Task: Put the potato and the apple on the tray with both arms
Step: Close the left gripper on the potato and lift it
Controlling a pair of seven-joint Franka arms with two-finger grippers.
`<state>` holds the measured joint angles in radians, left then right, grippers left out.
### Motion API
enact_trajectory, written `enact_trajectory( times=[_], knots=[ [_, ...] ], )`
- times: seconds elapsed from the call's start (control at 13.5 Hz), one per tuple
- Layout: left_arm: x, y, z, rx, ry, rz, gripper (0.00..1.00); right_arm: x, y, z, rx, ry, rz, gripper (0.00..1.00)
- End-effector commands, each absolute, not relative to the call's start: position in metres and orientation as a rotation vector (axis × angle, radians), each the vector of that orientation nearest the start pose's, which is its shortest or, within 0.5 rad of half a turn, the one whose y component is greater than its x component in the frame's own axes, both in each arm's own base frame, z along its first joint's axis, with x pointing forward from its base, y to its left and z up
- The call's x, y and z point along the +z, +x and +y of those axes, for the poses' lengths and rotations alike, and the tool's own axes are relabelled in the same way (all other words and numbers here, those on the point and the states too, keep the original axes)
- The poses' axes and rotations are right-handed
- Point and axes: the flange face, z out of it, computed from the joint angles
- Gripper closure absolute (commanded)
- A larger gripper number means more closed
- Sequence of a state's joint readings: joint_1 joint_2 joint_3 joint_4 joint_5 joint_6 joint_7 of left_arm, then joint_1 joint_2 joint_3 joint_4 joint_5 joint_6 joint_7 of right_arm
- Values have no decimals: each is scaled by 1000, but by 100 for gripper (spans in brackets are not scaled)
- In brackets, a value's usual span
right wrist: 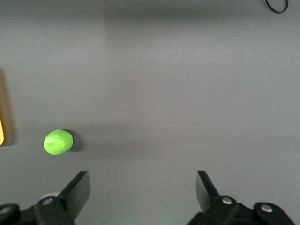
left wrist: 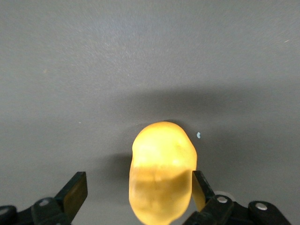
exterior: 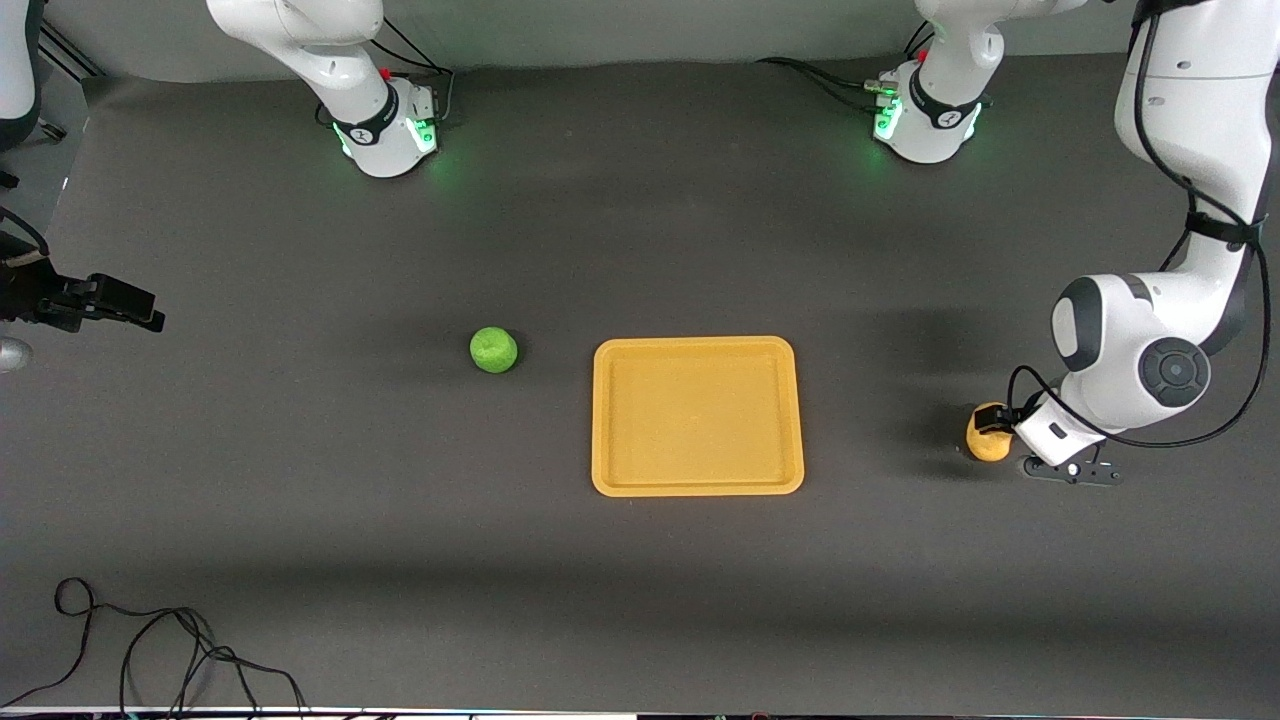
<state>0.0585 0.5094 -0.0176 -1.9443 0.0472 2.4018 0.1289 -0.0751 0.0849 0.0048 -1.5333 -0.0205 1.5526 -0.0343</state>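
Front view: the tray (exterior: 697,416) lies bare in the middle of the table, so neither fruit is placed yet. The potato (exterior: 988,434) sits well apart from the tray toward the left arm's end of the table, and the left gripper (left wrist: 138,190) is down at it. The step in hand looks like the potato pick. In the left wrist view the fingers (left wrist: 75,190) are spread, with the potato between them; one finger is touching or nearly touching its side, the other stands apart (not yet a grasp). The potato's long axis runs along the gripper's line of sight, across the closing line, so the fingers would meet its narrow width. Next, I judge, comes closing, lifting, and carrying to the tray.

The apple (exterior: 494,350) rests near the tray toward the right arm's end. The right gripper (right wrist: 140,187) waits, fingers released and empty, over bare table, farther from the tray than the apple is.
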Motion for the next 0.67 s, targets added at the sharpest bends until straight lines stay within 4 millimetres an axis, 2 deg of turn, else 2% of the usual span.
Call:
enact_trajectory(
  times=[0.0,0.22,0.37,0.45,0.52,0.59],
  knots=[
    [212,619,24,69,-3119,212,1,592,574,-44,95,-3164,33,0],
    [208,615,15,97,-3128,217,3,592,574,-45,97,-3165,35,0],
    [210,616,16,85,-3128,217,27,592,574,-44,95,-3165,33,0],
    [210,617,13,75,-3127,224,27,592,574,-46,97,-3165,35,0],
    [211,618,10,68,-3125,230,34,591,574,-46,100,-3164,33,0],
    [211,618,8,68,-3125,235,56,591,574,-46,97,-3165,33,0]
  ],
)
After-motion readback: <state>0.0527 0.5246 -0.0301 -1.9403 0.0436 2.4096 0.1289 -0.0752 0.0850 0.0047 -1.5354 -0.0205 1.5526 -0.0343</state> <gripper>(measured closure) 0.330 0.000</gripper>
